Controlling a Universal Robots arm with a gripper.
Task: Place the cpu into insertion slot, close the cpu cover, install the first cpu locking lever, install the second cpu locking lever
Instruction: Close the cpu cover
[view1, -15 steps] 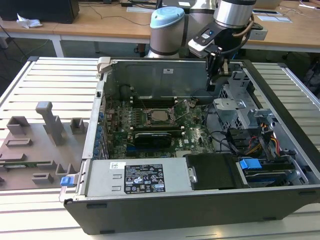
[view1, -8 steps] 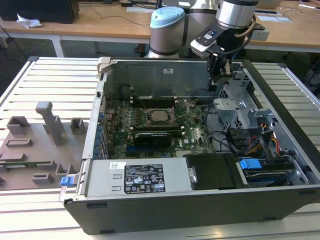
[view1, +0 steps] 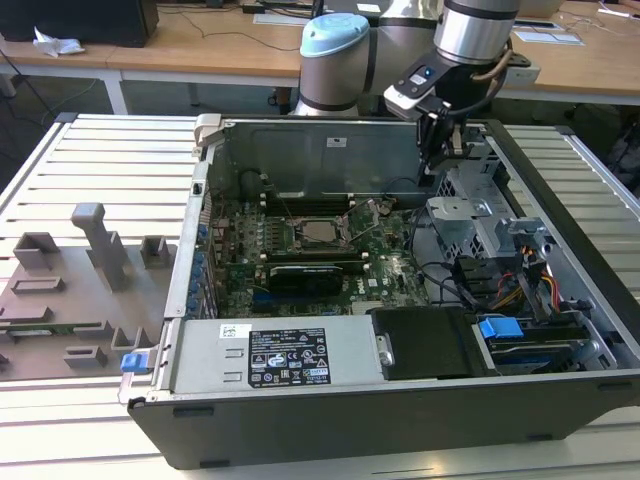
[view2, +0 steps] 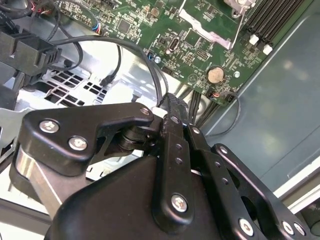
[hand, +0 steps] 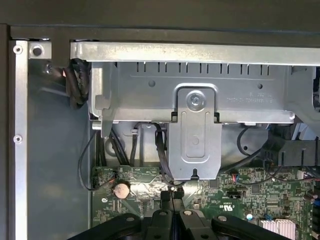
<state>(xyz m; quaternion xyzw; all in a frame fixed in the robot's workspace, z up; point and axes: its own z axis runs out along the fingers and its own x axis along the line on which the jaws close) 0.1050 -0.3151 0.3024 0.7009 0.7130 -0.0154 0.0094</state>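
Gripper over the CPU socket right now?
No. In the exterior view the gripper hangs well off to the exterior view's right of the insertion slot, not above it.

- Worktop (view1: 110, 150): pale ribbed metal slats, spanning the exterior view from 9 to 3 o'clock.
- Wooden desks (view1: 200, 45): at 12 o'clock, behind the worktop, on white legs.
- Papers (view1: 545, 35): on the desk at 1 o'clock.
- Light: bright, even.
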